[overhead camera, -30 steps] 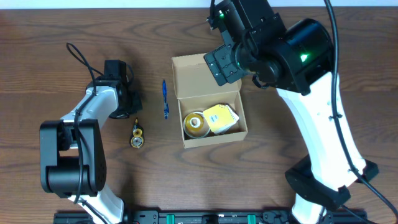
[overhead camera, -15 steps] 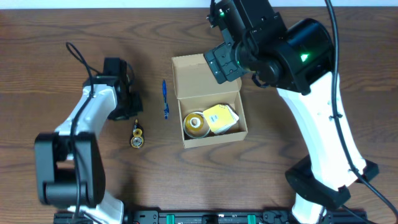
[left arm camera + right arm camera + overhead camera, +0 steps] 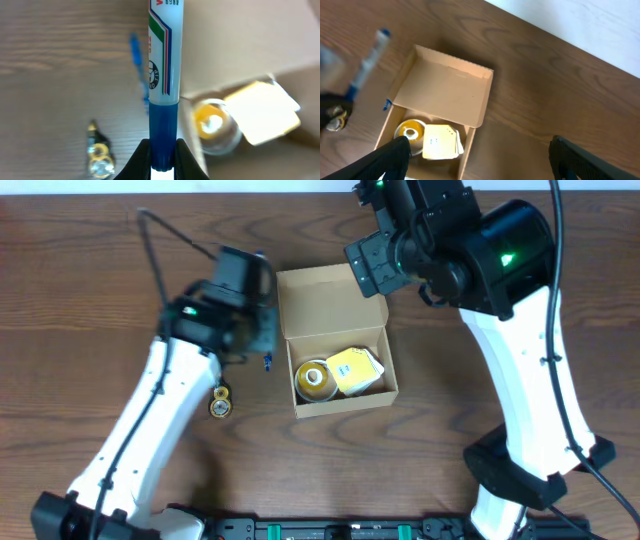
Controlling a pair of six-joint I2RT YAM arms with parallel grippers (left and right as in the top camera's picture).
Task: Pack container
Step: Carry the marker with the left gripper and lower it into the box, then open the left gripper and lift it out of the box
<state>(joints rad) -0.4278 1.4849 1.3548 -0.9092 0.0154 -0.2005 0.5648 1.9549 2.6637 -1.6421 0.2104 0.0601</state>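
— Left gripper (image 3: 162,159), what state?
— Pressed tight on a marker (image 3: 164,75), pinching its blue end. White barrel with red and green stripes pointing out ahead, off the tabletop (image 3: 90,270).
— Whereabouts in the scene?
— Hovering just left of the container (image 3: 322,305), above a blue pen (image 3: 135,57) lying flat on the wood.
— And the right gripper (image 3: 479,150)?
— Spread wide, nothing between the fingers. Hanging over the far right corner of the open flap.
— Container itself?
— Middle of the tabletop. Tan cardboard, lid flap folded back toward the far side, mouth open. Inside, a yellow tape roll (image 3: 314,379) on the left and a yellow notepad (image 3: 356,370) on the right, touching each other.
— Anything else out on the wood?
— Only a small black-and-gold clip (image 3: 220,401), left of the container and nearer than the pen. Too small to tell its exact kind.
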